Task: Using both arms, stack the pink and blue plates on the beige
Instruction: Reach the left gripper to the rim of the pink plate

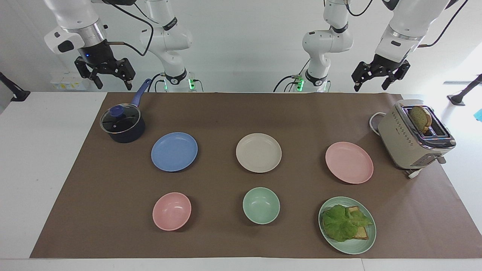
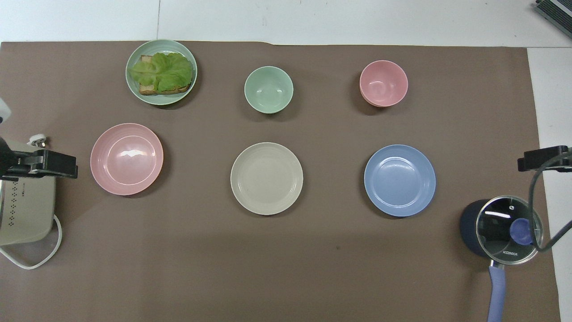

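Both hands hang in the air at the robots' edge of the surface, each with its fingers spread wide and nothing between them. Seen from the facing camera, the right hand [image 1: 109,77] is up over the corner at the right arm's end, off to the outer side of a dark blue saucepan [image 1: 123,126] with a glass lid. The left hand [image 1: 379,77] is up over the corner at the left arm's end, above a beige toaster [image 1: 412,137] with a slice of bread standing in one slot. On the brown mat [image 1: 226,113] three plates lie in a row, well apart from one another: the blue plate [image 1: 174,151] toward the right arm's end, beside the saucepan, the beige plate [image 1: 258,153] in the middle, and the pink plate [image 1: 349,162] toward the left arm's end, beside the toaster. Nothing is stacked. Closer to the edge away from the robots sit a pink bowl [image 1: 171,211], a green bowl [image 1: 261,205] and a green plate [image 1: 347,225] carrying lettuce on toast.

From overhead, only the tip of the left hand [image 2: 44,163] shows, over the toaster [image 2: 24,210], and the tip of the right hand [image 2: 543,158] shows at the frame's edge, beside the saucepan [image 2: 502,228]. The pink plate [image 2: 127,159], beige plate [image 2: 267,178] and blue plate [image 2: 400,180] lie flat and bare in their row, none touching another. Farther out lie the green plate [image 2: 161,72], the green bowl [image 2: 268,89] and the pink bowl [image 2: 384,83].
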